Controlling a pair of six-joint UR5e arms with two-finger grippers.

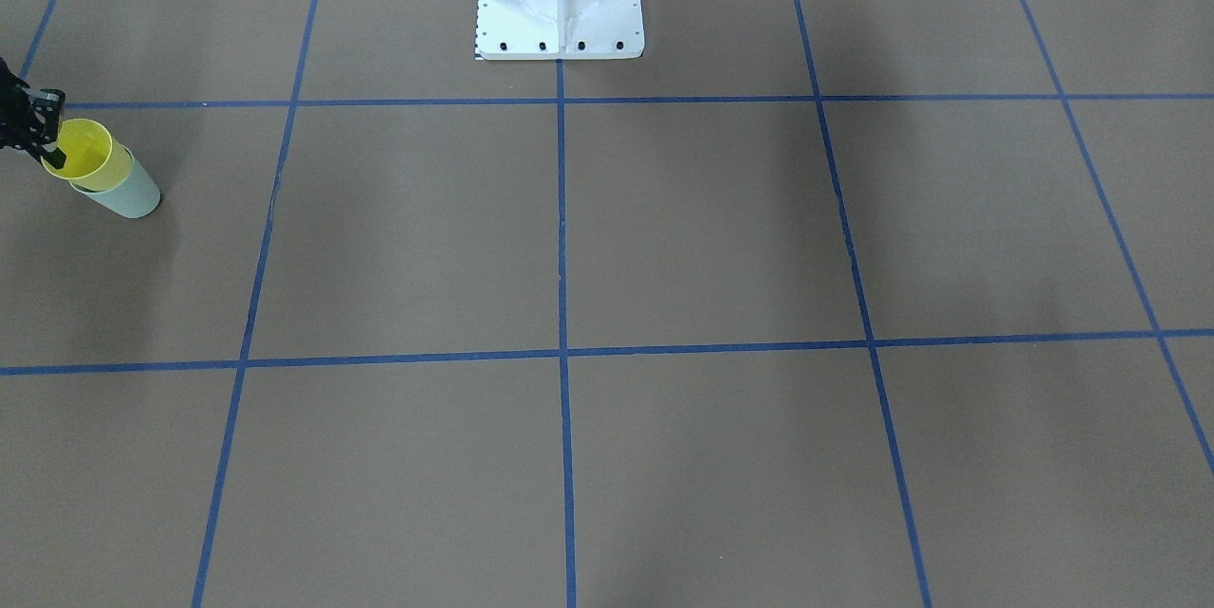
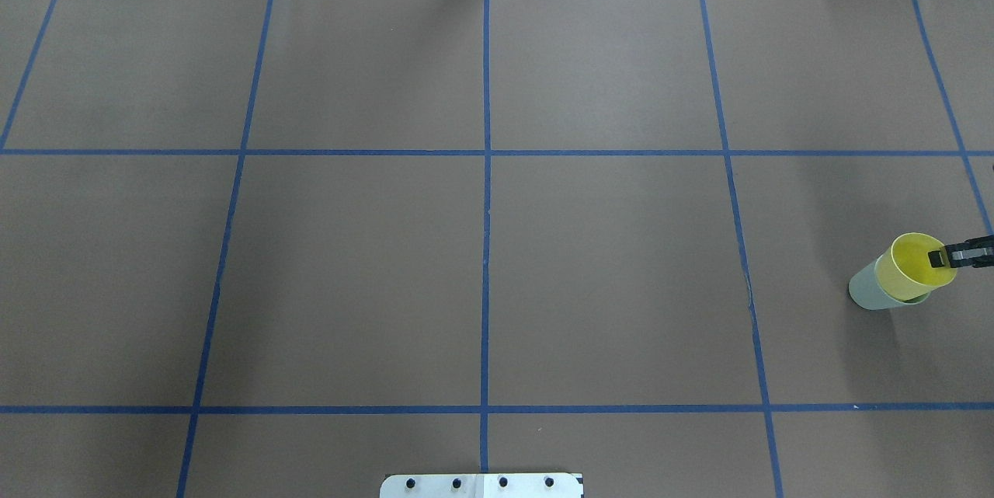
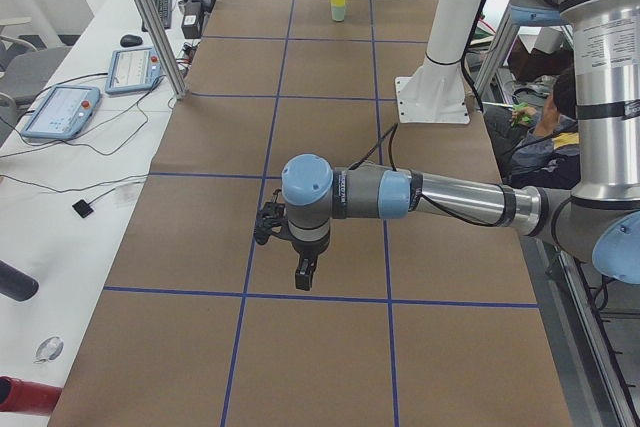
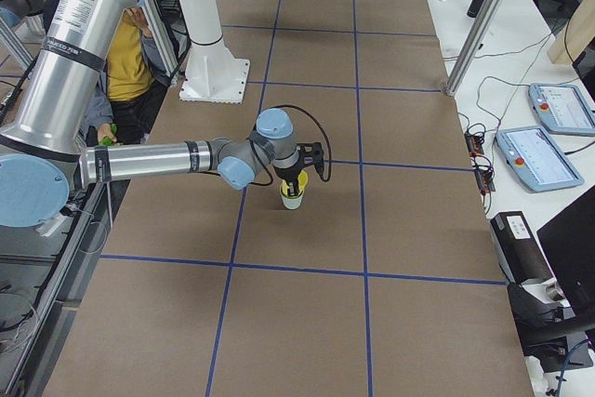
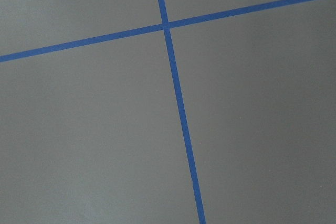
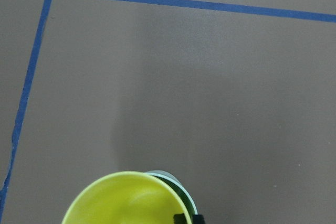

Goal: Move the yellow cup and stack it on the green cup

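Pinching the yellow cup (image 2: 910,263) by its rim, one finger inside, my right gripper (image 2: 943,258) is holding it partly nested in the green cup (image 2: 868,292) on my far right. Any sideways drag on release is risking toppling the stack.

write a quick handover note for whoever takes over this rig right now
Right end effector: shut on the yellow cup at its rim, one finger inside the cup.
Left end effector: hangs over bare table, far from the cups; open or shut cannot be told.
Cups: yellow cup sits nested in the green cup, at the robot's far right.
Done: transfer, yellow into green.
Left: check it is fully seated, release, withdraw.
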